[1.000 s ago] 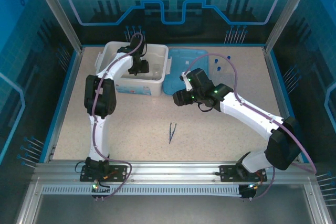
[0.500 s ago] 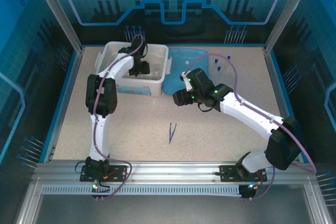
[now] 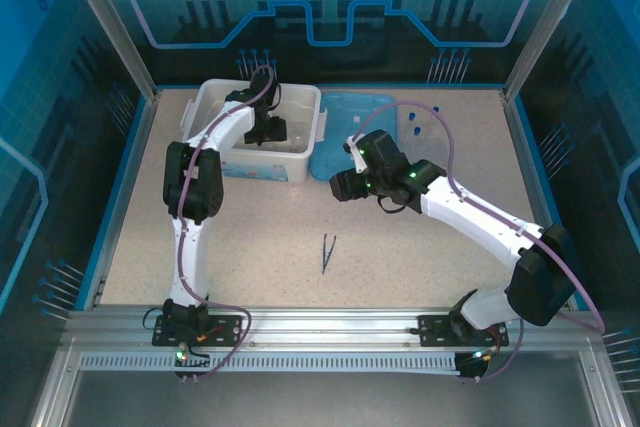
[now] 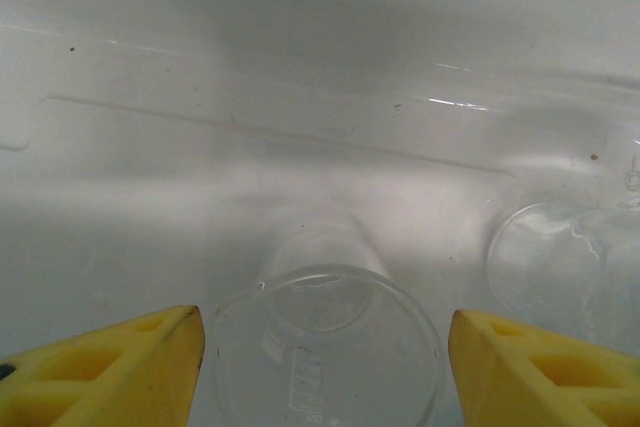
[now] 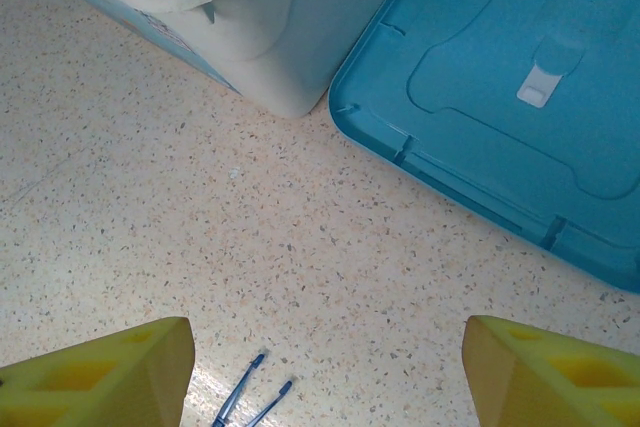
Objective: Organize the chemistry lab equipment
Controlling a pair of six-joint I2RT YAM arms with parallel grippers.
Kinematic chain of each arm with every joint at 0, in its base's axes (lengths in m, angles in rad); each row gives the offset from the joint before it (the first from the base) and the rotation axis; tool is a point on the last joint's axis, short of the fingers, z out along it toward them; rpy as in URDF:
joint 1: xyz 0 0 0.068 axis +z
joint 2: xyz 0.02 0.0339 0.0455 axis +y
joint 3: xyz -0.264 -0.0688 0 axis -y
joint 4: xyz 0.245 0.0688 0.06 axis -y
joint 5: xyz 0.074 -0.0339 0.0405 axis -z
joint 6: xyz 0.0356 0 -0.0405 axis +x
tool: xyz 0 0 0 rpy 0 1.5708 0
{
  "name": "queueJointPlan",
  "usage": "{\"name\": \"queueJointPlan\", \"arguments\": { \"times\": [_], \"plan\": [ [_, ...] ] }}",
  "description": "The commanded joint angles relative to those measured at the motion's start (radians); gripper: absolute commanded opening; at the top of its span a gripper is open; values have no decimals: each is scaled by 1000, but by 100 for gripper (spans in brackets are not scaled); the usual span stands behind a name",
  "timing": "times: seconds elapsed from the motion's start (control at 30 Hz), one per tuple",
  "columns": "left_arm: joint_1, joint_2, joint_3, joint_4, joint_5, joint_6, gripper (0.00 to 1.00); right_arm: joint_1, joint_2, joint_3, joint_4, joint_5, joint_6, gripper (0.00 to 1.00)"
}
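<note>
The small clear glass beaker point(image 4: 330, 372) is seen in the big white plastic tub point(image 4: 300, 67), within the spread left pincer point(image 4: 325, 342); it is judged light, slippery and fragile, best clasped mid-wall. The right pincer point(image 5: 328, 347) is spread over the table point(image 5: 300, 227).

Looks like a robotics lab cell: aluminium frame point(image 3: 330, 327), blue circuit-print walls point(image 3: 330, 7), speckled tabletop point(image 5: 300, 227) under the right gripper point(image 5: 325, 372).

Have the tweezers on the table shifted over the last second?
No. The tweezers lie in the same spot and at the same angle, equally far from the front wall of the white tub.
</note>
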Motion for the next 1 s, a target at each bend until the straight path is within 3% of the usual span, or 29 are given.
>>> {"name": "queueJointPlan", "arguments": {
  "times": [0.0, 0.53, 0.97],
  "plan": [
    [0, -18, 15, -19, 6, 19, 68, 8, -22, -2, -6, 1, 15, 72],
    [-2, -70, -9, -8, 2, 15, 87, 9, -36, -6, -8, 5, 17, 73],
    [-2, -137, -27, -10, -15, 11, 89, 9, -31, 0, -7, 1, 18, 73]
  ]
}}
